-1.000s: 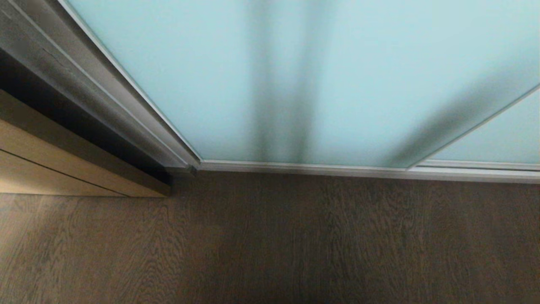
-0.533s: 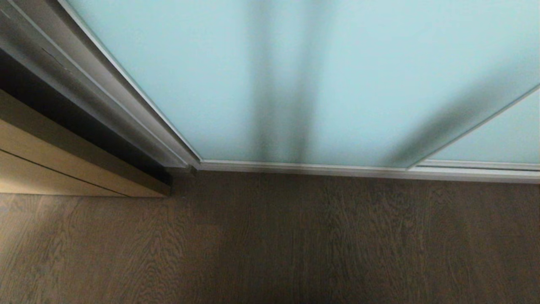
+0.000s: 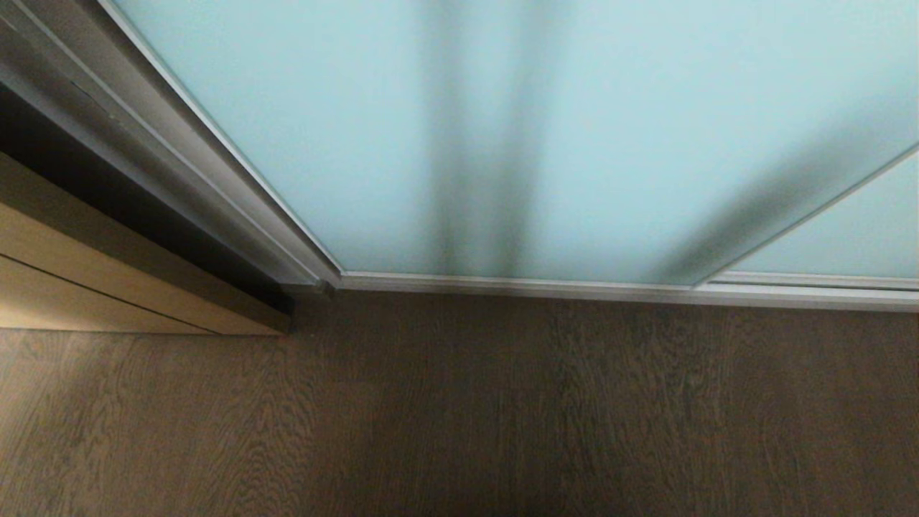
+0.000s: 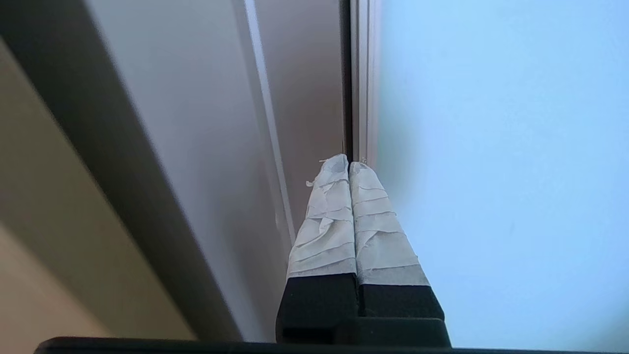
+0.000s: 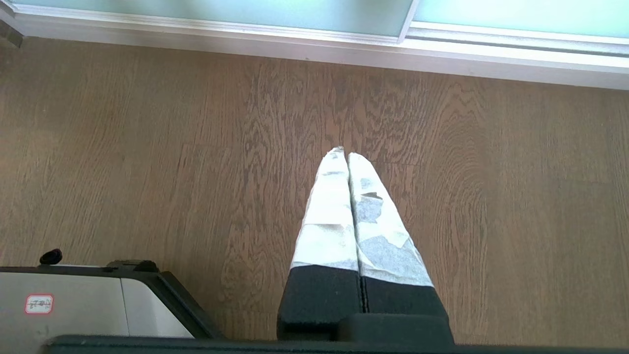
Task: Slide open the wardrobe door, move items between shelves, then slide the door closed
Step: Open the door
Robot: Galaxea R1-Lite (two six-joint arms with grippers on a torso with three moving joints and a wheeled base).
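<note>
Currently the left end effector [image 4: 349, 164], fingers pressed together and empty, points at the upright silver-framed edge of the tall frosted pale blue-green glass sliding wardrobe door [image 4: 491, 147], still closed; right end effector [image 5: 346, 155], likewise pinched empty, hangs over the wood floor [image 5: 147, 147].

Brown wood-grain floor [image 3: 459, 416], tan wooden panel [image 3: 86, 287] at left, grey wall trim [image 4: 196, 147]

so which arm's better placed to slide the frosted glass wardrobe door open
Left, probably. The left pincer, shut, points at the thin silver frame edge of the frosted pale blue-green glass sliding door. The right pincer, also shut, hangs over the brown wood-grain floor, short of the door.
</note>
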